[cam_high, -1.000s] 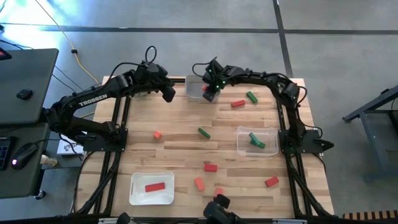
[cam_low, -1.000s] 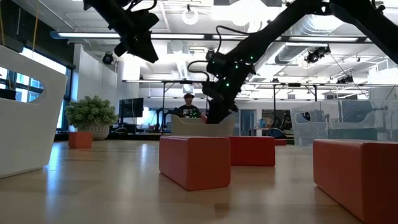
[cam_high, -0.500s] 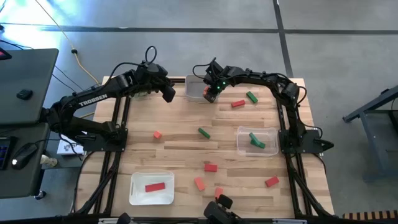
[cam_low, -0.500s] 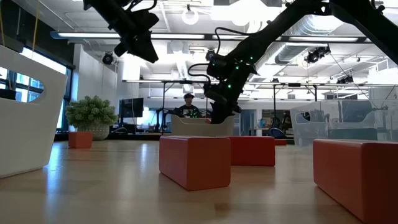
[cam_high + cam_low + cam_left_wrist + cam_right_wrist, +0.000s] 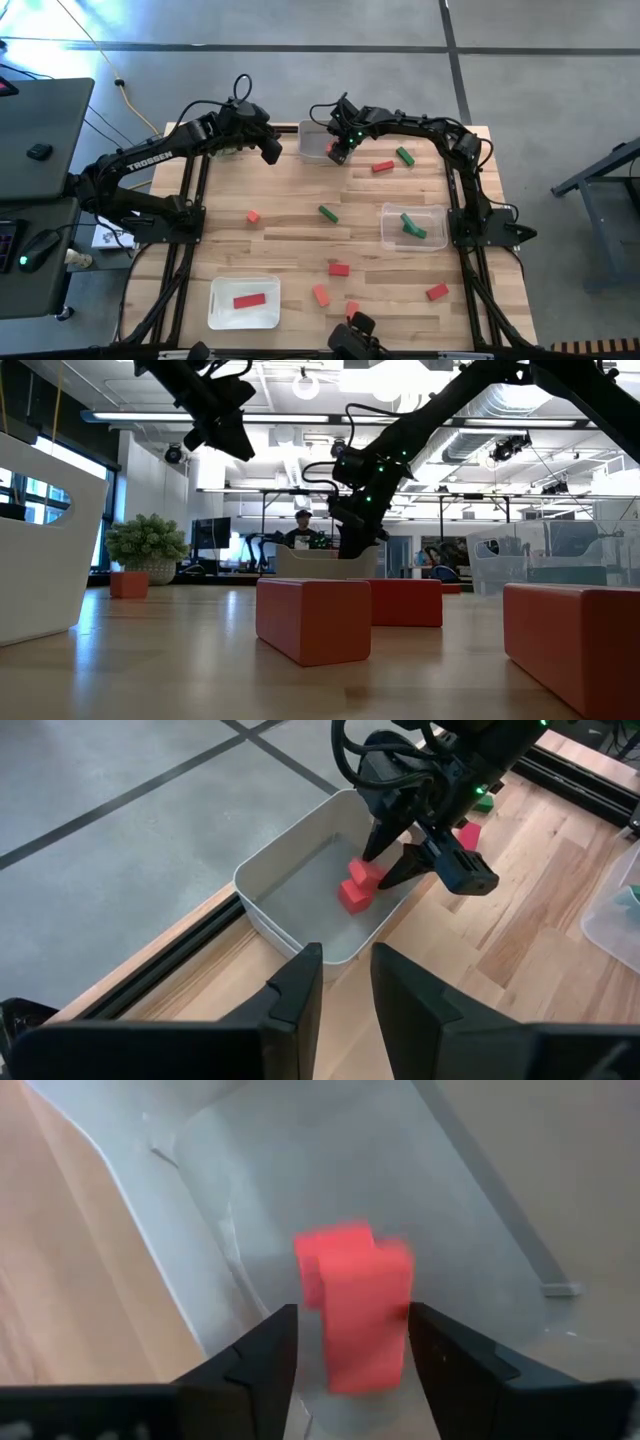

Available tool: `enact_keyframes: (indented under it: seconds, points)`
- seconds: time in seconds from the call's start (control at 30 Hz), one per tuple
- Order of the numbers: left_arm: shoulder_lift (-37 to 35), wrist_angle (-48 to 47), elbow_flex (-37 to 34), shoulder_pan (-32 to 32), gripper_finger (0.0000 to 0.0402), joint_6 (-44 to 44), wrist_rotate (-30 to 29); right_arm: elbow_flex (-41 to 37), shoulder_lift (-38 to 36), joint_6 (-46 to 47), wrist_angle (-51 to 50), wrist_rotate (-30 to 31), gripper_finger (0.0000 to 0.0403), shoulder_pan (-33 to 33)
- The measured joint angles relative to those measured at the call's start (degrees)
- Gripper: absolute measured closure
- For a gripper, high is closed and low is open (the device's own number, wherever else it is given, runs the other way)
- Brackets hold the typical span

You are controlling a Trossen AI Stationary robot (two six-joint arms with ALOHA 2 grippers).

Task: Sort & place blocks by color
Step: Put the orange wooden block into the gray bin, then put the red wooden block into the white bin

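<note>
**Right arm over the back tray, two coral blocks sitting in it**

So the right gripper (image 5: 400, 855) is hanging over the white tray (image 5: 313, 142) at the table's far edge, about the middle of that edge. Its fingers (image 5: 262, 1363) are spread apart with a coral block (image 5: 365, 1320) showing between them, and there's a clear gap on one side, so it doesn't look clamped. From the left wrist view you can see two coral blocks (image 5: 358, 886) on the tray floor, touching each other, right under those open fingers.

The left gripper (image 5: 270, 151) hovers near the same far edge, just beside that tray on the left-arm side. Its fingers (image 5: 300, 982) are nearly together with a narrow gap, and nothing between them.

Rest of the table:
- clear tray (image 5: 413, 226) near the right edge with green blocks (image 5: 412, 227) inside
- white tray (image 5: 244, 302) near the front left corner holding a red block (image 5: 249, 299)
- loose green blocks (image 5: 328, 213) mid-table and near the far right corner
- loose red and coral blocks (image 5: 339, 268) scattered toward the front edge, one small one (image 5: 253, 215) toward the left side, one red (image 5: 382, 167) just beside the far green one

Low view also shows a spiky plant ball (image 5: 147, 541) off at the far left.
</note>
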Motion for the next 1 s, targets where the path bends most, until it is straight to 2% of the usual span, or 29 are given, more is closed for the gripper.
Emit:
enact_keyframes:
  seconds: [0.27, 0.57, 0.77, 1.0]
  points:
    - [0.0, 0.0, 0.0, 0.0, 0.0273, 1.0, 0.5, 5.2, 0.0, 0.5, -4.3, -0.1, 0.0219, 0.0]
    - [0.0, 0.0, 0.0, -0.2, 0.0213, 0.9, 0.5, 18.2, 0.0, -2.7, -15.3, -0.3, 0.0218, 0.0]
    - [0.0, 0.8, 0.0, -2.3, 0.0209, 0.9, 0.5, 27.5, 0.0, -4.6, -21.4, -0.3, 0.0218, 0.0]
    - [0.0, 1.4, 0.0, -4.8, 0.0212, 3.8, 0.4, 36.6, 0.0, -2.7, -29.3, -0.3, 0.0218, 0.2]
